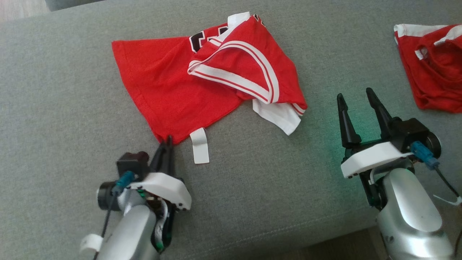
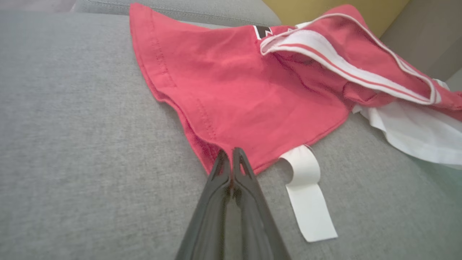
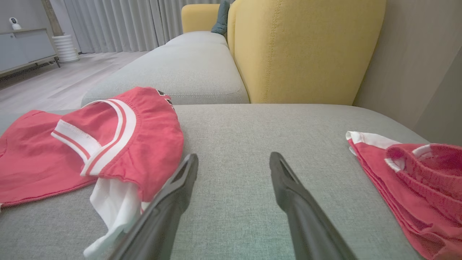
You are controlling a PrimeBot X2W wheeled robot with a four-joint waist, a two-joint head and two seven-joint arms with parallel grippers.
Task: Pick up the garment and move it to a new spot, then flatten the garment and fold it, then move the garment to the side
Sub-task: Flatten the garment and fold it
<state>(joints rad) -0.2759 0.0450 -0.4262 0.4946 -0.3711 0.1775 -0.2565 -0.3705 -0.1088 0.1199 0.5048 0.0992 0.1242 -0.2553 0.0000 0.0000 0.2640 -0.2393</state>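
While the garment (image 1: pixel 173 86) lies crumpled on the grey sofa (image 1: pixel 54 108), the left end effector (image 1: pixel 168 140) is clamped on its near hem corner. Fingers apart, right end effector (image 1: pixel 354 93) sits btw garment & smaller red bundle (image 1: pixel 433 76).

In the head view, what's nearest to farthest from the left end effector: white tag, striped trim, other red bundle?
1. White tag, just right of the left end effector.
2. Striped trim, farther up on the garment.
3. Red bundle, far right.
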